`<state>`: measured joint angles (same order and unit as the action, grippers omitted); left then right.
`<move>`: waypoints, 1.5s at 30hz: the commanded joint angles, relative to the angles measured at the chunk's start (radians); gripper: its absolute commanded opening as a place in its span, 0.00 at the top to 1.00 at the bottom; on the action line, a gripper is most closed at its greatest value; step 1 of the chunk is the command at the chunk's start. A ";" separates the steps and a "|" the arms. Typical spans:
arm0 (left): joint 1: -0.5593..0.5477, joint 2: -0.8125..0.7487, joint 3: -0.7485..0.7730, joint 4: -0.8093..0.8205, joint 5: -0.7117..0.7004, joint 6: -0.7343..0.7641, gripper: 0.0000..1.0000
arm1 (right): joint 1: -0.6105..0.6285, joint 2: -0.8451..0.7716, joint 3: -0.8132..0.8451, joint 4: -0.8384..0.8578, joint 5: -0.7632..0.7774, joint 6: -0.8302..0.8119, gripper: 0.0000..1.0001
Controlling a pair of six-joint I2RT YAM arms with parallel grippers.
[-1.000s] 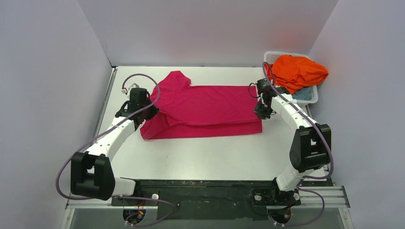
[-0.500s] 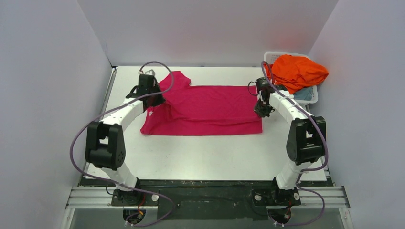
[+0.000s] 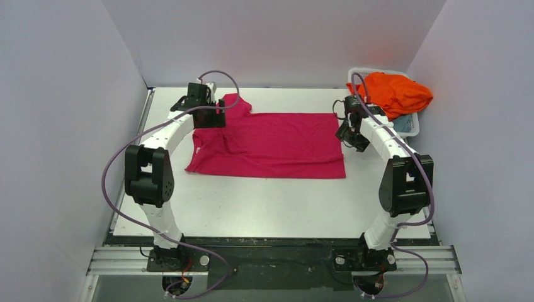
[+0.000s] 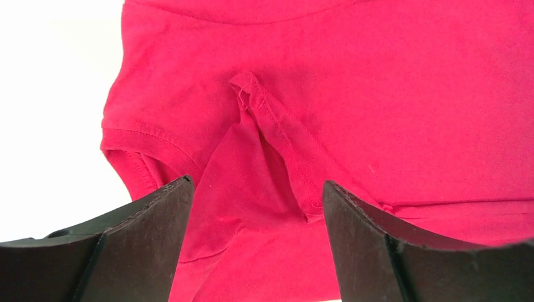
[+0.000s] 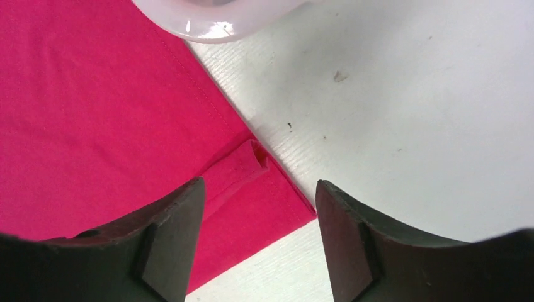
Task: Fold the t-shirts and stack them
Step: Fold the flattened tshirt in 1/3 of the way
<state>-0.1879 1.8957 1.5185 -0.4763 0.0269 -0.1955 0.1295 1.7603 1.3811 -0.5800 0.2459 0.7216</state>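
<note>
Two white robot arms reached over a flat white tabletop [image 3: 264, 201] boxed in on three sides by plain pale grey walls [image 3: 277, 38], with a metal rail along the near edge. A magenta-pink cloth t-shirt [image 3: 271, 145] lay spread lengthwise across the far middle of the table, one short sleeve pointing toward the back wall and the lower long edge doubled over.

The left gripper [image 4: 255, 189] hung above the shirt's sleeve end, its dark jaws spread wide with nothing between them; a puckered seam ridge showed on the cloth below. The right gripper [image 5: 259, 185] hung at the opposite end, jaws likewise parted and empty, above a hem corner where the pink fabric met the bare, faintly speckled surface.

In the far right corner, a white plastic lattice basket [image 3: 359, 74] held a rumpled bright orange t-shirt [image 3: 393, 93] heaped over its rim, a pale blue-grey shirt [image 3: 403, 124] showing beneath it.
</note>
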 commanded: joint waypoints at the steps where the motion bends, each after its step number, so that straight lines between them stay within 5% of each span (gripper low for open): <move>1: -0.001 -0.125 0.055 -0.022 -0.018 -0.042 0.15 | 0.023 -0.093 0.010 -0.036 0.042 -0.041 0.36; 2: -0.001 -0.160 0.037 -0.007 -0.002 -0.059 0.15 | 0.032 -0.101 0.003 -0.029 0.028 -0.059 0.25; 4: -0.003 -0.222 -0.047 0.040 0.035 -0.101 0.14 | 0.067 -0.109 -0.024 -0.007 -0.027 -0.090 0.21; 11: 0.007 -0.376 -0.435 0.214 0.061 -0.280 0.12 | 0.198 -0.033 -0.076 0.083 -0.200 -0.085 0.20; 19: 0.124 -0.329 -0.623 0.357 0.059 -0.414 0.10 | 0.283 0.006 -0.149 0.199 -0.289 -0.033 0.20; 27: 0.233 -0.268 -0.681 0.363 0.070 -0.427 0.08 | 0.282 0.036 -0.182 0.291 -0.342 -0.037 0.20; 45: 0.242 -0.301 -0.703 0.326 0.020 -0.430 0.05 | 0.144 0.214 0.034 0.320 -0.279 -0.097 0.22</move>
<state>0.0422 1.6123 0.8360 -0.1307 0.0986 -0.6239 0.3363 1.9362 1.3201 -0.2546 -0.0792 0.6670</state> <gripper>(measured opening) 0.942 0.786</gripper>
